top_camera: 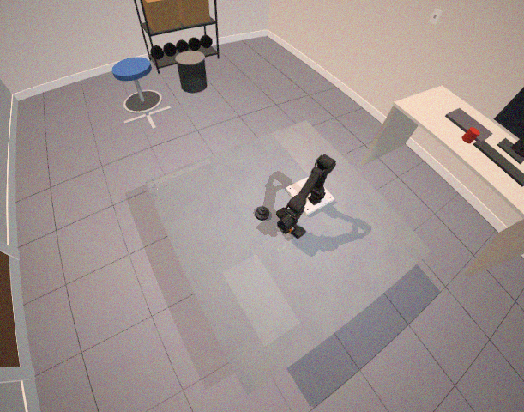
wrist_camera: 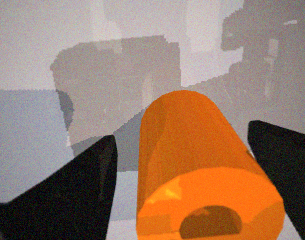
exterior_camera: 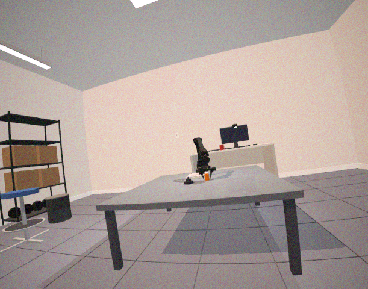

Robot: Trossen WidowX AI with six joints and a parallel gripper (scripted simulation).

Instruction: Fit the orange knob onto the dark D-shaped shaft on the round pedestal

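The orange knob stands upright on the table. Its top face shows a D-shaped hole in the wrist view, with the flat side toward the bottom of the picture. My gripper is open around the knob, one finger on each side. In the wrist view a clear gap shows at the left finger; the right finger is very close to the knob's side, and I cannot tell whether it touches. The dark round pedestal stands apart from the knob, its short shaft bare. The shaft's flat side cannot be seen.
The arm's white base plate lies behind the gripper on the grey table. The pedestal is to the left of the gripper in the top and exterior views. A desk with a monitor, a blue stool and a shelf rack stand away from the table.
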